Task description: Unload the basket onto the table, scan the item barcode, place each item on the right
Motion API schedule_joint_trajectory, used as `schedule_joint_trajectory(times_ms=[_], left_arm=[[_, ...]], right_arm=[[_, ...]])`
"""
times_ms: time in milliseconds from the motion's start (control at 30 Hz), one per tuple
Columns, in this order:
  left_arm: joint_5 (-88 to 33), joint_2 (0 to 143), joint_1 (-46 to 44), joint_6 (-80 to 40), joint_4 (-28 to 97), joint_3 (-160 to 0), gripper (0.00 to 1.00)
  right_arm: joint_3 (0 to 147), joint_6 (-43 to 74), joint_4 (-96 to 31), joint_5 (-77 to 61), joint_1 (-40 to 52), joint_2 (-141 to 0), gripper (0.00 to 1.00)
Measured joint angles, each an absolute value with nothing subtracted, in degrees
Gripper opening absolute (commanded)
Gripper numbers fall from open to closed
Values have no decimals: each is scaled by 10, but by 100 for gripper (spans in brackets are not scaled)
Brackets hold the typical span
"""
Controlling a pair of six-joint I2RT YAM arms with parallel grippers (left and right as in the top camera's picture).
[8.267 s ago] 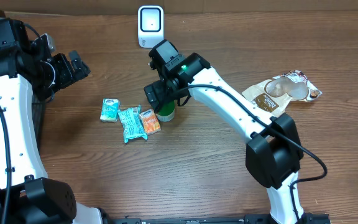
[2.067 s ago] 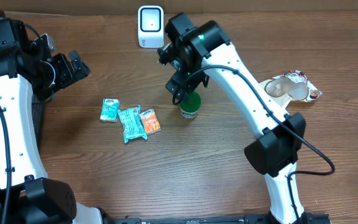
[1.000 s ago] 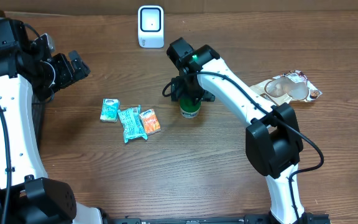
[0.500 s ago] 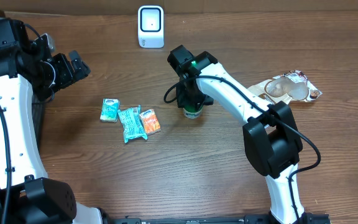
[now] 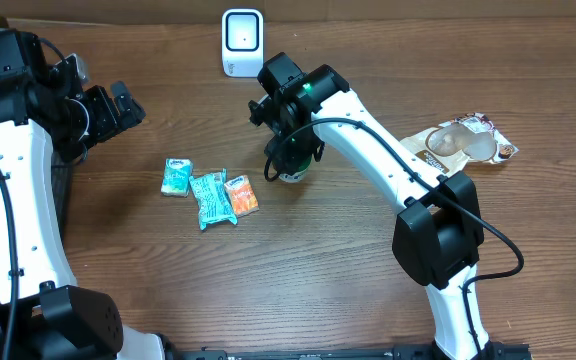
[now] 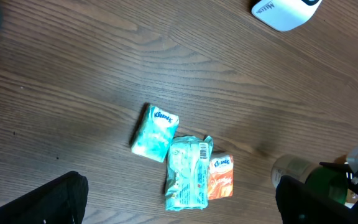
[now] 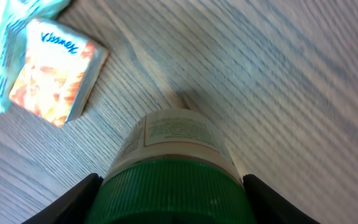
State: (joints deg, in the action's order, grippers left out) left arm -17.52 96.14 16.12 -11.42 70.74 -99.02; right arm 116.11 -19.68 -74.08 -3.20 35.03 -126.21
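The item is a small white bottle with a green cap [image 5: 290,174]. My right gripper [image 5: 292,158] is shut on the cap from above. In the right wrist view the green cap [image 7: 176,190] fills the gap between the two black fingers [image 7: 79,198], and the labelled body points down at the wood. The white barcode scanner [image 5: 242,42] stands at the table's far edge, a short way beyond and left of the bottle. My left gripper [image 5: 118,106] hangs open at the far left, holding nothing. The left wrist view shows the bottle [image 6: 296,170] and the scanner [image 6: 284,9].
Three small packets lie left of the bottle: a teal Kleenex pack [image 5: 177,177], a teal wipes pack [image 5: 211,198] and an orange Kleenex pack [image 5: 241,194]. A clear snack bag [image 5: 455,145] lies at the right.
My right gripper came down over the green cap and closed on it. It has since carried the bottle a little to the left. The left arm has not moved.
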Motion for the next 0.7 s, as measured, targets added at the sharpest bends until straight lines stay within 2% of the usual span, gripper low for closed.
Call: schedule_joint_trajectory(times_ms=[167,333,467,700], left_arm=[[-175,961,161,-114,707,-990,100],[-175,961,161,-114,707,-990,100],[-175,961,161,-114,707,-990,100],[-175,961,161,-114,707,-990,99]], right_arm=[[1161,-238,-741,-32,349,-1262,55],[1135,-227,-737,-32,346,-1262,54],[1093,-164,-720,-36,334,-1262,61],[1069,16,-674,-58,310,-1262,60]])
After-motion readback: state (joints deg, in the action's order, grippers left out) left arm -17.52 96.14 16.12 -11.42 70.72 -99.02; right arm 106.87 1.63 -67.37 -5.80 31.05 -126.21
